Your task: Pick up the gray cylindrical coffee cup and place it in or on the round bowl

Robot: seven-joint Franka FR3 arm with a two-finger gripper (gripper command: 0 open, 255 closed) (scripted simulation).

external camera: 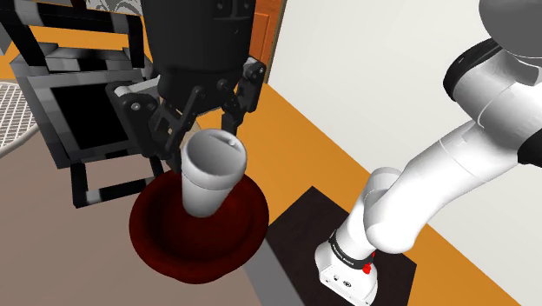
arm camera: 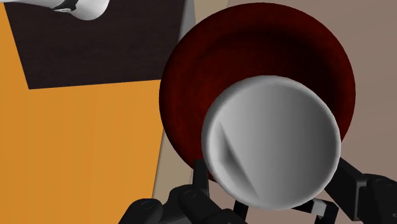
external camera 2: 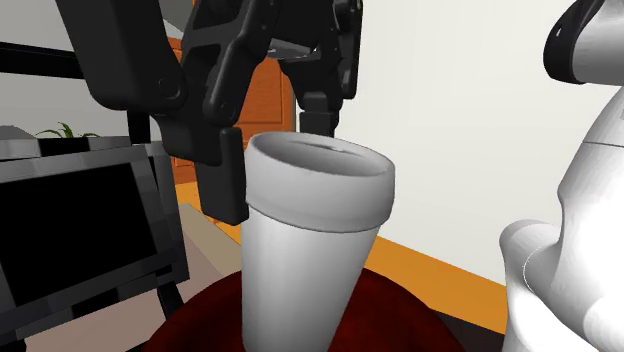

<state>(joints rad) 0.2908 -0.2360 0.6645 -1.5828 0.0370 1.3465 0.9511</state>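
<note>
the grey cup (external camera: 208, 178) is clasped near its rim between the two fingers (external camera 2: 225, 180) of the hand (external camera: 207, 130), which is closed on it. the base of the cup is seen low inside the dark red bowl (external camera: 152, 235), and the cup is leaned. if it is released at this lean, it could be toppled over the bowl's rim onto the worktop (external camera: 52, 261). if it is pressed down, the bowl could be pushed aside. counted: one cup, one bowl, one hand, one arm (external camera: 434, 174).

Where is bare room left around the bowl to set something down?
Free: the red inside of the bowl beside the cup, and the brown table beside it, near the black frame. Crowded: the cup, clasped by the gripper.
</note>
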